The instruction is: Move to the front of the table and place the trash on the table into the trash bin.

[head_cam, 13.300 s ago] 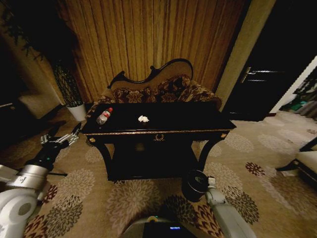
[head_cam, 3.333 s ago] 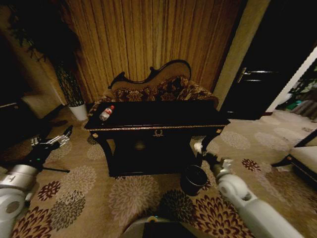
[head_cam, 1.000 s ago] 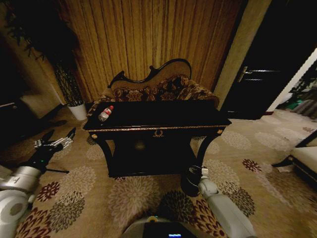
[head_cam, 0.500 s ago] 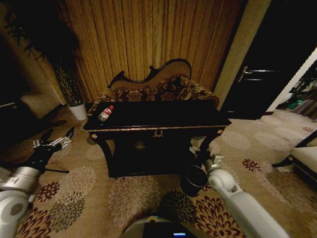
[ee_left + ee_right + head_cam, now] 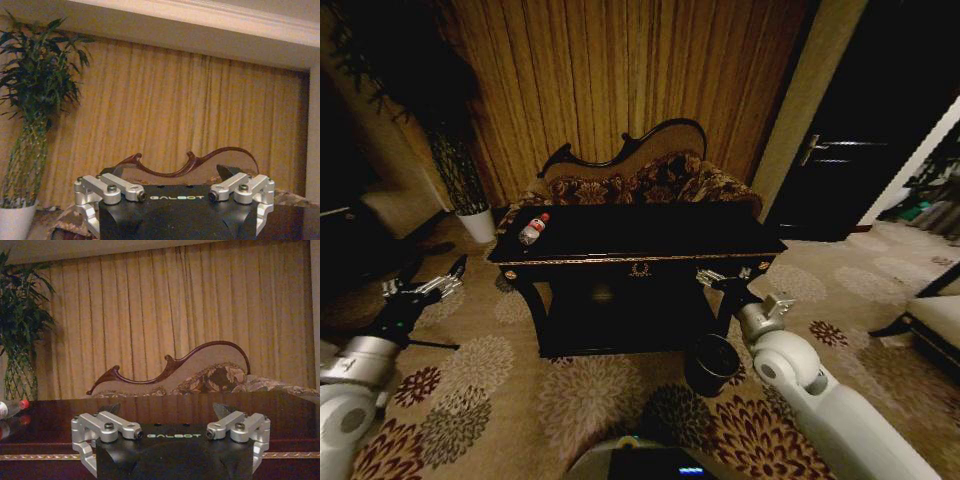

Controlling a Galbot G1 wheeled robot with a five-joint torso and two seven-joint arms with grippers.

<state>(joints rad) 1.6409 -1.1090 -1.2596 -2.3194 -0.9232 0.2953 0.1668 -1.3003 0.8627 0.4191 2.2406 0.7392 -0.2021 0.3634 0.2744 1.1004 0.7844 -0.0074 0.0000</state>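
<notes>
Bottle (image 5: 531, 231) is lying on the table's (image 5: 640, 262) left end, while the bin (image 5: 713, 363) is standing on the carpet by its right front leg; right claw (image 5: 720, 278), spread wide and empty, is hovering at the table's right front edge, left claw (image 5: 420, 291) is hanging wide open off to the left

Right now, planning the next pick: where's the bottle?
In the head view the bottle lies on the table's far-left corner, beside the sofa.

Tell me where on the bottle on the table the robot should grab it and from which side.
Probably around the mid-body of the bottle, near its label. It lies on its side at the table's left end, cap pointing away, so a descent from above with fingers across its width looks best. The left gripper is nearer.
</notes>
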